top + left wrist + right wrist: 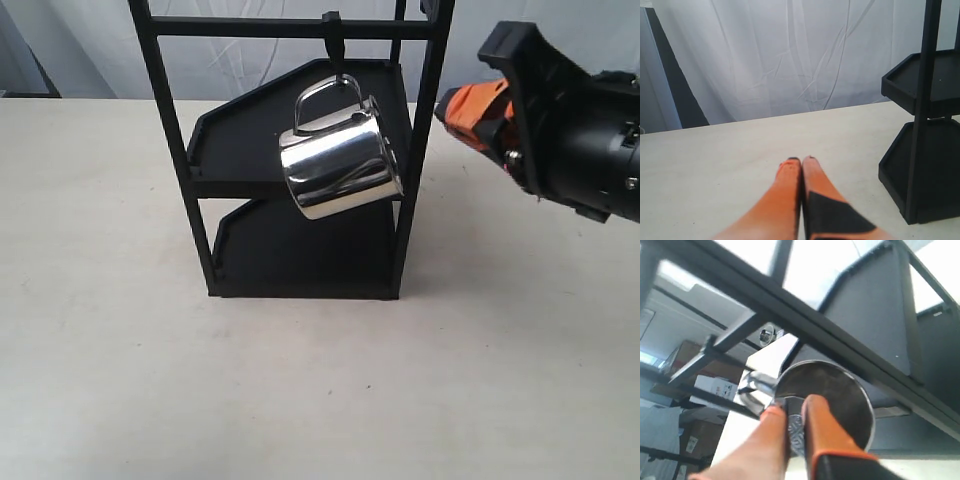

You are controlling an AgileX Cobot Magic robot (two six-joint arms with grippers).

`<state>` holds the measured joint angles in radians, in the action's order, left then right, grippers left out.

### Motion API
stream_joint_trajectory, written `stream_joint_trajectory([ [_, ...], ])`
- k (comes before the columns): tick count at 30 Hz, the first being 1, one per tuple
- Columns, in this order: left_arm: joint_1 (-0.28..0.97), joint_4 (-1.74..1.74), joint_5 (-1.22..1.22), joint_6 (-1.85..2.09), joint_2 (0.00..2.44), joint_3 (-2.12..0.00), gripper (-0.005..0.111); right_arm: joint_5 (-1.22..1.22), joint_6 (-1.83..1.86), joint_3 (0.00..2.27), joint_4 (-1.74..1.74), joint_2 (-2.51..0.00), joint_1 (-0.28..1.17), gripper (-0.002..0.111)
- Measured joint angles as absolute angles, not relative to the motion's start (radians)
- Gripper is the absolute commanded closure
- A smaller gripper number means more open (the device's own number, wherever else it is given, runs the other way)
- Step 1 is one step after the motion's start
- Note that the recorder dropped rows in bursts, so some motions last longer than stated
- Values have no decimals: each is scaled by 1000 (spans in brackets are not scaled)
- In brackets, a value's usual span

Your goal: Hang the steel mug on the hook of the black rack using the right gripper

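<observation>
The steel mug (338, 160) hangs tilted by its looped handle from the hook (334, 42) under the top crossbar of the black rack (167, 110), its mouth turned to the right. My right gripper (445, 108) is in the air just right of the rack's front post, apart from the mug. In the right wrist view its orange fingers (797, 407) stand a narrow gap apart with nothing between them, facing the mug's dark mouth (840, 390) under the rack's bar (815, 315). My left gripper (801, 160) is shut and empty above the table, left of the rack (920, 125).
The pale table (300, 380) carries only the rack. White curtain (790, 60) hangs behind the table. The rack's posts and two trays surround the hanging mug.
</observation>
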<state>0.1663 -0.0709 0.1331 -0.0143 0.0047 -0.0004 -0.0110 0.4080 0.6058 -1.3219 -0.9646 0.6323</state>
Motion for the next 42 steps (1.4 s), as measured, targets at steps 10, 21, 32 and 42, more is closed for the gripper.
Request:
stream_joint_trajectory([
  [10, 166, -71, 133, -14, 5, 0, 105, -133, 408, 606, -1233, -840, 632, 108],
  [21, 166, -71, 133, -14, 5, 0, 105, -120, 408, 567, -762, -792, 632, 108],
  [32, 166, -71, 133, -14, 5, 0, 105, -62, 413, 209, -780, -438, 371, 108],
  [42, 166, -71, 133, -14, 5, 0, 105, -113, 415, 18, -683, -50, 121, 108],
])
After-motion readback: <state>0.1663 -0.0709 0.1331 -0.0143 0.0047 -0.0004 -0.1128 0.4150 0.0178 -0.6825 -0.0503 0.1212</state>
